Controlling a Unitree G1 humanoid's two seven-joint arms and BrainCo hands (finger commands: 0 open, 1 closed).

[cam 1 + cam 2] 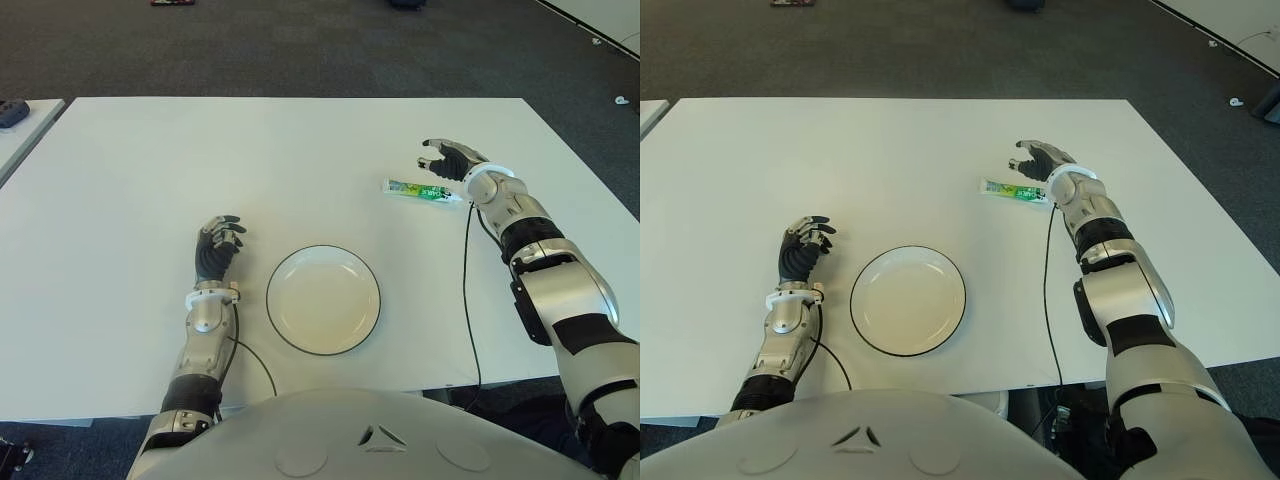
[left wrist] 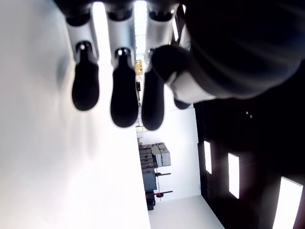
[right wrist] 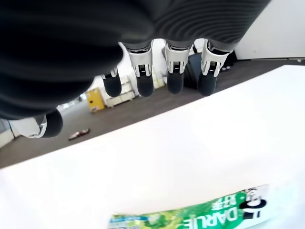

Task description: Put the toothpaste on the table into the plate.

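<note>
A green and white toothpaste tube (image 1: 423, 190) lies flat on the white table (image 1: 300, 140), to the right of centre. My right hand (image 1: 447, 159) hovers just behind and above it with fingers spread, holding nothing; in the right wrist view the tube (image 3: 200, 217) lies below the open fingertips (image 3: 174, 82). A white plate (image 1: 322, 298) with a dark rim sits near the table's front edge, with nothing in it. My left hand (image 1: 217, 248) shows to the left of the plate, fingers loosely curled around nothing.
A black cable (image 1: 467, 290) runs from my right wrist down over the table's front edge. Another white table's corner (image 1: 25, 125) with a dark object shows at far left. Dark carpet lies beyond the table.
</note>
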